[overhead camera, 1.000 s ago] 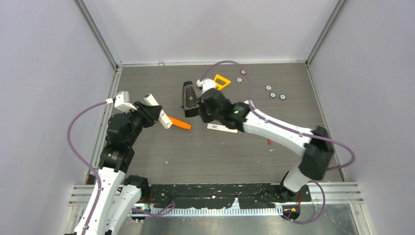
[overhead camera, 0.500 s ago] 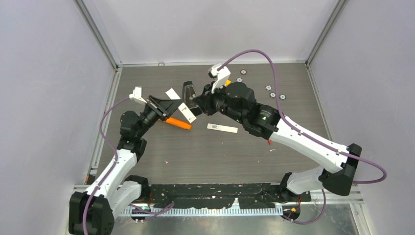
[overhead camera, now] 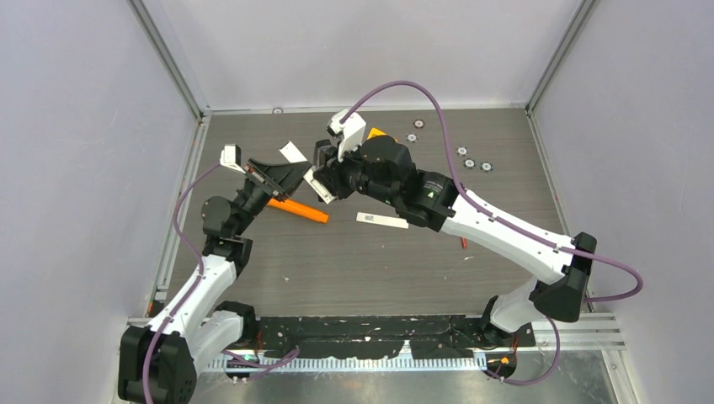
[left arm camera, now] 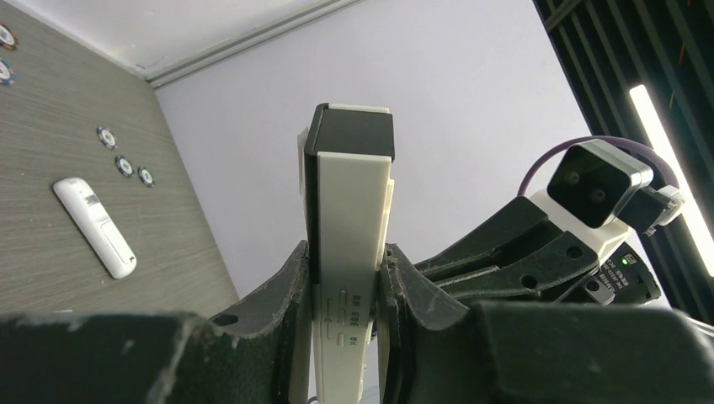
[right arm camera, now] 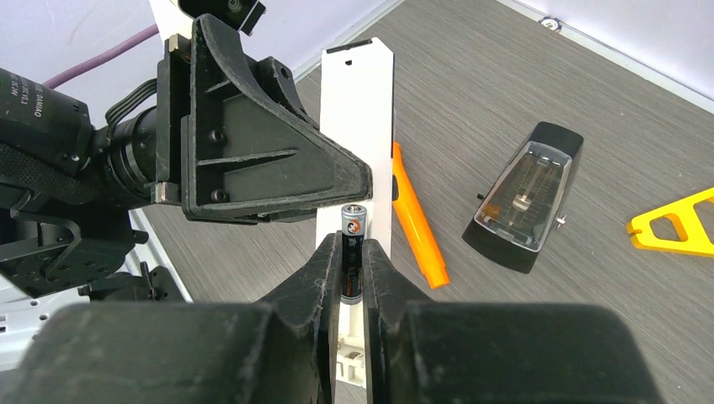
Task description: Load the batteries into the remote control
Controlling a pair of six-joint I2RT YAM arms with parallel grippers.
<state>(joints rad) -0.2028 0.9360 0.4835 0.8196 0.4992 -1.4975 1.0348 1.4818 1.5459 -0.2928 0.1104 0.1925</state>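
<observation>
A: Your right hand is pinched nearly closed on the dark battery, upright between its fingers. Your left hand clamps the white remote, off the bench.
B: Which step?
A: Insertion, I'd judge. The remote stands at twelve o'clock, just behind the battery; you need to line it up lengthwise and press in.

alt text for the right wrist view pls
The right tool grips a dark battery upright, in front of a white remote that the left tool holds. On the grey table behind lie an orange bar, a black clear-fronted box and a yellow frame.
</observation>
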